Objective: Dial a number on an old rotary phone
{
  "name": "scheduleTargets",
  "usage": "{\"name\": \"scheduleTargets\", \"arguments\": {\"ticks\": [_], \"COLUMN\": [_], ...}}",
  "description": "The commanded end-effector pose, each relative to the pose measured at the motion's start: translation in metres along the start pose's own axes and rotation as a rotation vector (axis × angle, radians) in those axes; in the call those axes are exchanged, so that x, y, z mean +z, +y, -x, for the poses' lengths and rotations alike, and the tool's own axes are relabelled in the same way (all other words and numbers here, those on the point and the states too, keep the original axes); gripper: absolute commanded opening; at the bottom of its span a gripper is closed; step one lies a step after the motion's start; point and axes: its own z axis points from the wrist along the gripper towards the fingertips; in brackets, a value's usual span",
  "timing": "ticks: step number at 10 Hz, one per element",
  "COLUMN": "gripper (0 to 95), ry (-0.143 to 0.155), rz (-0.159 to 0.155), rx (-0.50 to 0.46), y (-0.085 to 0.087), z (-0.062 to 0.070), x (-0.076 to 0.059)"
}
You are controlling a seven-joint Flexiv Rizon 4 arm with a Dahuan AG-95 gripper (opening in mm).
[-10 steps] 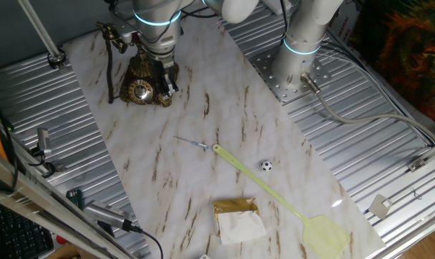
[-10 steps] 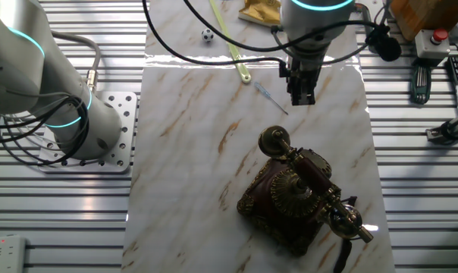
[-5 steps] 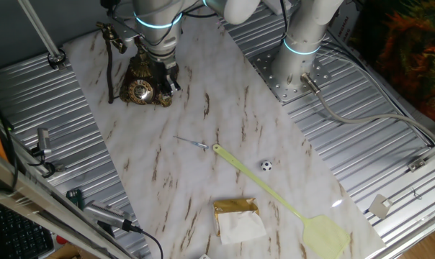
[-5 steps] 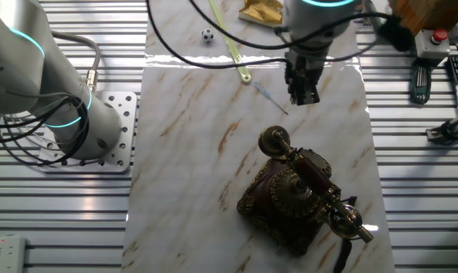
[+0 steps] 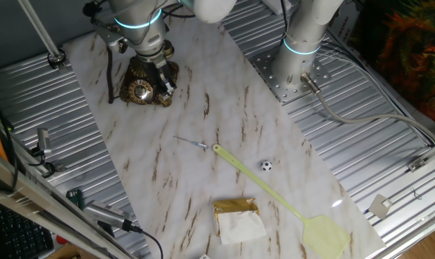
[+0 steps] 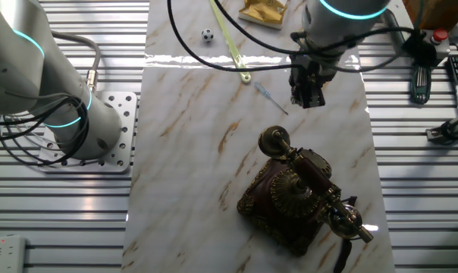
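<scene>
While the old rotary phone (image 5: 142, 83) is sitting at the bench's (image 5: 225, 108) far corner in one fixed view, the claw (image 5: 166, 84) is hovering just beside its dial, whereas in the other fixed view the claw (image 6: 306, 91), grip state unreadable, is hanging beyond the phone's front, holding nothing visible.

The marble table (image 5: 203, 122) is viewed steeply from above in both views, from opposite ends. In one fixed view the old rotary phone (image 5: 142, 85) is seen far, dial facing; in the other fixed view it (image 6: 297, 199) is seen near, from behind. Phone and table are shared.
</scene>
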Motion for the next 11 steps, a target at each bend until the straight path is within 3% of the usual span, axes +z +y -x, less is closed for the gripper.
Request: {"name": "scheduleTargets", "arguments": {"ticks": [1,5,7,9,11], "gripper": [0.0,0.0,0.0,0.0,0.0], "ry": [-0.051,-0.053,-0.069,-0.08,-0.084], "rz": [-0.024,-0.026,-0.021,-0.023,-0.03], "rx": [0.065,0.135,0.156,0.176,0.216], "y": [0.0,0.002,0.005,0.015,0.035], "z": [0.0,0.003,-0.002,-0.007,-0.004], "x": [0.0,0.003,0.009,0.018,0.028]}}
